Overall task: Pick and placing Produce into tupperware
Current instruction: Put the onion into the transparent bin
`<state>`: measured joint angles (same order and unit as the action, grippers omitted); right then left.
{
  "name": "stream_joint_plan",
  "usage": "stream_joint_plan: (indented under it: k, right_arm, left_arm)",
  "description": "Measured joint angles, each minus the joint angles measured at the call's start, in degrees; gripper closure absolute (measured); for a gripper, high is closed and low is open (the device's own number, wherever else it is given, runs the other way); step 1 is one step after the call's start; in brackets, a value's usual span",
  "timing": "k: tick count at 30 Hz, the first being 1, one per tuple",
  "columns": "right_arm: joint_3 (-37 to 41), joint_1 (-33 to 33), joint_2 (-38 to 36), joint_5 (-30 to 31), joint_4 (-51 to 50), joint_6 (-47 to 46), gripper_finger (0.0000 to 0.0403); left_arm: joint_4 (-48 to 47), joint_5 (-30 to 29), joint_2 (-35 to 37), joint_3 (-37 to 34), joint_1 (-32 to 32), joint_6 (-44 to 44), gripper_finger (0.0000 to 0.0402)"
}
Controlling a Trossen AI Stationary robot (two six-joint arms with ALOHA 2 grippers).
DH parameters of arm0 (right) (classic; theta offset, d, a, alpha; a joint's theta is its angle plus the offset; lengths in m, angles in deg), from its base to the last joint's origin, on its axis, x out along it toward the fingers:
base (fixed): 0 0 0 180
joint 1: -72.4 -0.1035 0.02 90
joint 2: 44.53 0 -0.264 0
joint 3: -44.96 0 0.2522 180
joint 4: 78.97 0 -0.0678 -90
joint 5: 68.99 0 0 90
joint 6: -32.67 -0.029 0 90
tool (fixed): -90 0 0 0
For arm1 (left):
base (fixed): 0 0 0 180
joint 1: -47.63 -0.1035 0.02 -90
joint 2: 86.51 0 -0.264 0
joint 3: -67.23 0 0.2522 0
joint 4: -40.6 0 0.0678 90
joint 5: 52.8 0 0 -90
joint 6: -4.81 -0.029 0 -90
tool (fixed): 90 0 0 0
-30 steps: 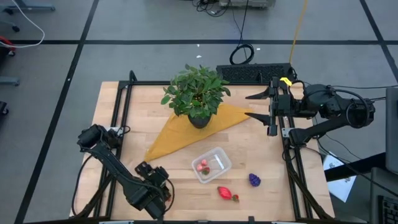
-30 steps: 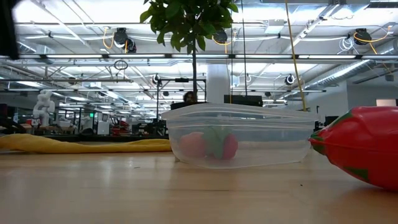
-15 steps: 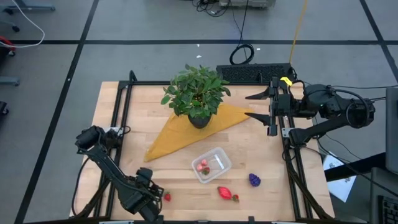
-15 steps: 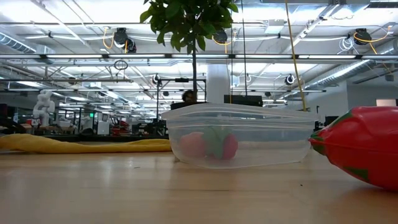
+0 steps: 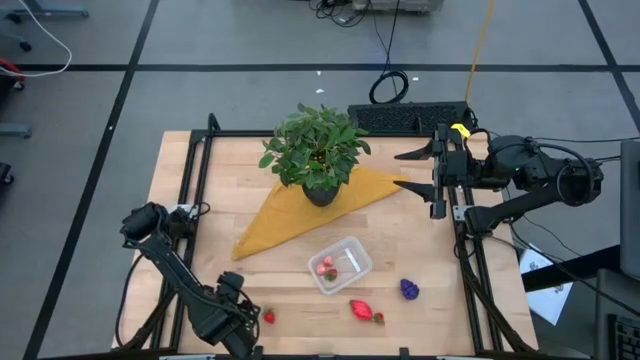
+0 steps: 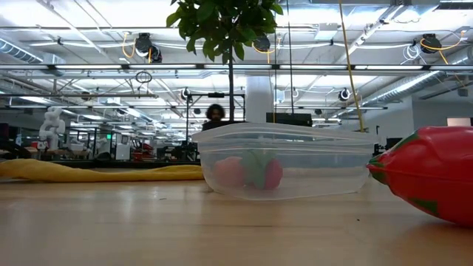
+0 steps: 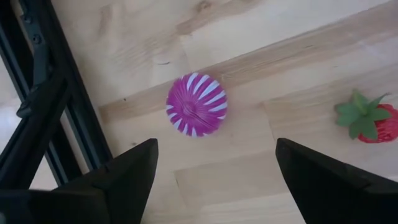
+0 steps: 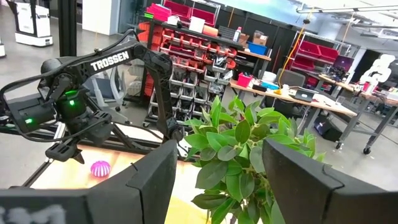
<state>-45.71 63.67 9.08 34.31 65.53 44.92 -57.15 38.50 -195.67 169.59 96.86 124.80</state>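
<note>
My left gripper [image 5: 235, 318] hovers open near the table's near left corner. In its wrist view its fingers [image 7: 214, 180] stand wide on either side of a pink striped ball [image 7: 196, 104] without touching it; the ball rests on the wood. A small strawberry [image 5: 268, 317] lies just right of it. The clear tupperware [image 5: 340, 263] sits mid-table with pink and red pieces inside [image 6: 244, 172]. A larger red fruit [image 5: 365, 310] and a purple knobbly piece [image 5: 409, 289] lie near it. My right gripper [image 5: 398, 170] waits open at the far right.
A potted plant [image 5: 317, 150] stands on a yellow cloth [image 5: 300, 215] in the far middle. Black frame rails [image 5: 190, 190] run along the table's left and right sides. Bare wood lies between the tupperware and the left gripper.
My left gripper has moved toward the table's near left corner, away from the tupperware, and the small strawberry it covered now shows on the wood beside it. It has stayed still for the last half second.
</note>
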Motion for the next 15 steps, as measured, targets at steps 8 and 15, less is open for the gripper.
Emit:
stream_joint_plan:
  k: [8, 15]
  right_arm:
    - [0.0, 0.0, 0.0, 0.0, 0.0, 0.4, 0.0174]
    - [0.0, 0.0, 0.0, 0.0, 0.0, 0.4, 0.0174]
  left_arm:
    - [0.0, -1.0, 0.0, 0.0, -0.3, -6.7, 0.0074]
    - [0.8, -1.4, 0.0, 0.0, -0.5, -8.0, 0.0078]
